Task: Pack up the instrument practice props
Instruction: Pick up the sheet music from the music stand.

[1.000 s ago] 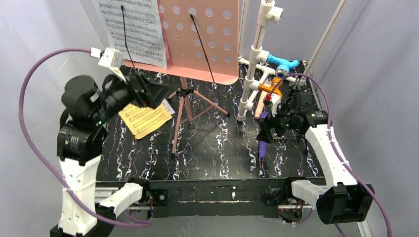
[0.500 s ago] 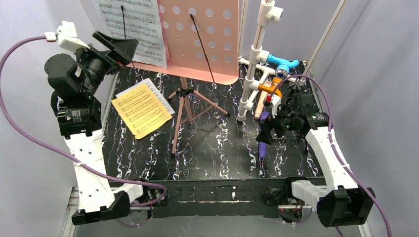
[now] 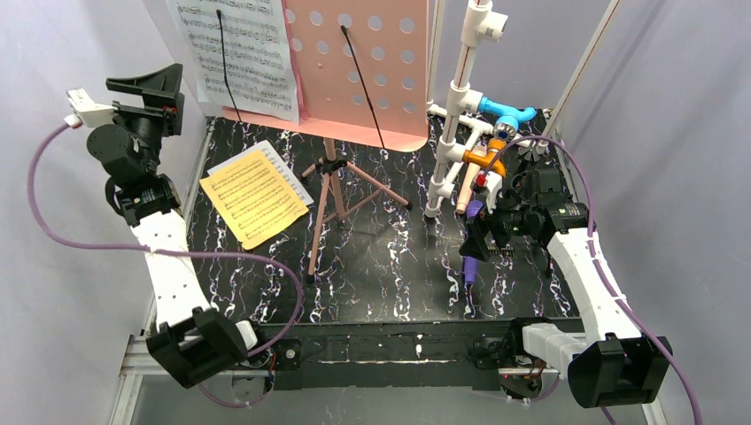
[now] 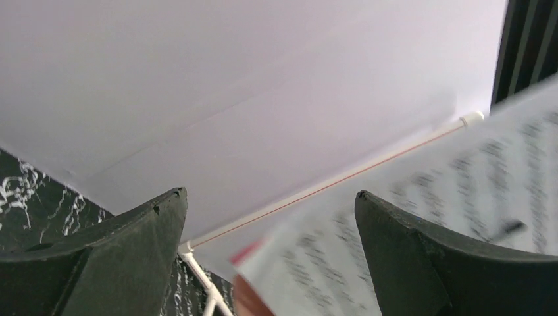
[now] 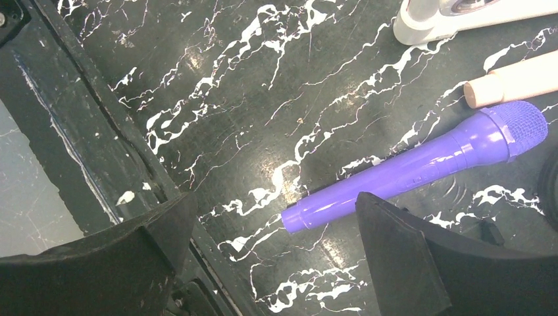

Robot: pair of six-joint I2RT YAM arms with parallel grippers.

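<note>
Top view: the left claw (image 3: 168,91) is seen raised high over the left edge of the black marbled table (image 3: 381,266). Its jaws are spread wide with nothing held, near the white printed music page (image 3: 239,53) on the pink perforated sheet-music holder (image 3: 363,62). The right claw (image 3: 485,243), equally wide and empty, is hung over the purple plastic microphone (image 3: 469,266) lying on the table.

Left wrist: the left claw (image 4: 268,193) is gaping, and the blurred printed music page (image 4: 460,178) is seen beyond it, untouched.

Right wrist: the right claw (image 5: 275,197) is spread above the purple plastic microphone (image 5: 421,164), whose head lies just beside the beige microphone (image 5: 513,82).

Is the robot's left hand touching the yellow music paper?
Apart. The top view shows the left gripper up high, fingers open, with a clear gap to the yellow music paper on the table.
</note>
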